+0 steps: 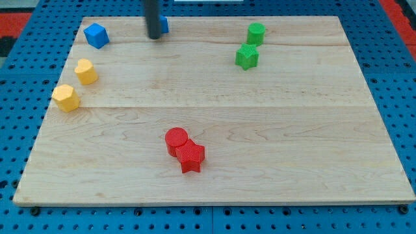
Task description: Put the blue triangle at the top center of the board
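My tip (154, 37) rests on the board near the view's top, left of centre. A blue block (164, 25), mostly hidden behind the rod, shows only as a sliver at the rod's right side; its shape cannot be made out. The tip touches or nearly touches it. Another blue block (96, 35), cube-like, sits at the top left of the wooden board (214, 117), well to the left of the tip.
Two yellow blocks (86, 71) (66, 97) sit at the left edge. A green cylinder (255, 33) and a green star-like block (246, 56) sit at the top right. A red cylinder (175, 140) touches a red star-like block (190, 156) at bottom centre.
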You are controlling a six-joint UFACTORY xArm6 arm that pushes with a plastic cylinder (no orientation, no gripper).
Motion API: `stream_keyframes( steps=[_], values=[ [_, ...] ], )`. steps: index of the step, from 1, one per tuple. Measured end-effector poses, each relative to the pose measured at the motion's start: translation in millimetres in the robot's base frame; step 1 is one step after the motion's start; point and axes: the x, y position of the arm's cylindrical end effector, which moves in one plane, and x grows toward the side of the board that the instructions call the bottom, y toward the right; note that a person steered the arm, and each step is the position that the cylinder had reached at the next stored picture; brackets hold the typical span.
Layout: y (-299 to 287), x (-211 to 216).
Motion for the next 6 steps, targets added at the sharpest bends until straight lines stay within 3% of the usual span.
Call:
stream_keyframes(
  steps=[1, 2, 3, 4, 5, 6],
  values=[
    [-58, -22],
    [-6, -59],
    [87, -59],
    [97, -58],
    [37, -41],
    [48, -19]
  ],
)
